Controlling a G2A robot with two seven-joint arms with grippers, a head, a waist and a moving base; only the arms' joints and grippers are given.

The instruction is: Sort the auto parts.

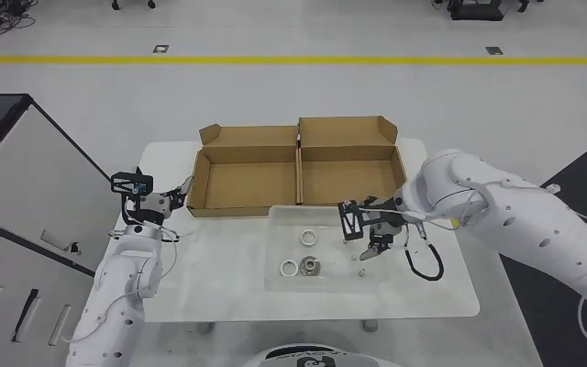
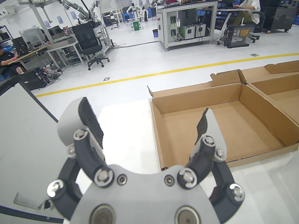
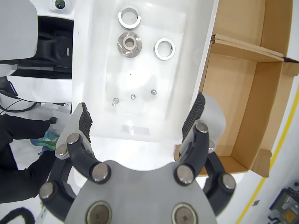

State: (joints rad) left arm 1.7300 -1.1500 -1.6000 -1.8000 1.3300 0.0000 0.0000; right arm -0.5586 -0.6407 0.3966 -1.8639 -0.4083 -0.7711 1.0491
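A clear white tray [image 1: 276, 250] sits mid-table and holds two metal rings [image 1: 309, 238] [image 1: 290, 269], a flanged hub [image 1: 311, 267] and three small bolts. In the right wrist view the rings [image 3: 129, 16] [image 3: 164, 49], the hub [image 3: 129, 44] and the bolts [image 3: 133, 96] lie on the tray floor [image 3: 140, 75]. My right gripper [image 1: 371, 250] [image 3: 142, 104] hangs open above the bolt end of the tray, holding nothing. My left gripper [image 1: 181, 193] [image 2: 144, 108] is open and empty just outside the left cardboard box [image 1: 243, 183] [image 2: 222, 122].
A second cardboard box [image 1: 348, 179] [image 2: 287, 94] stands beside the first, both behind the tray with flaps up. In the right wrist view a box [image 3: 229, 99] borders the tray. A black cable loop [image 1: 425, 261] hangs by the right arm. Bare table lies in front of the tray.
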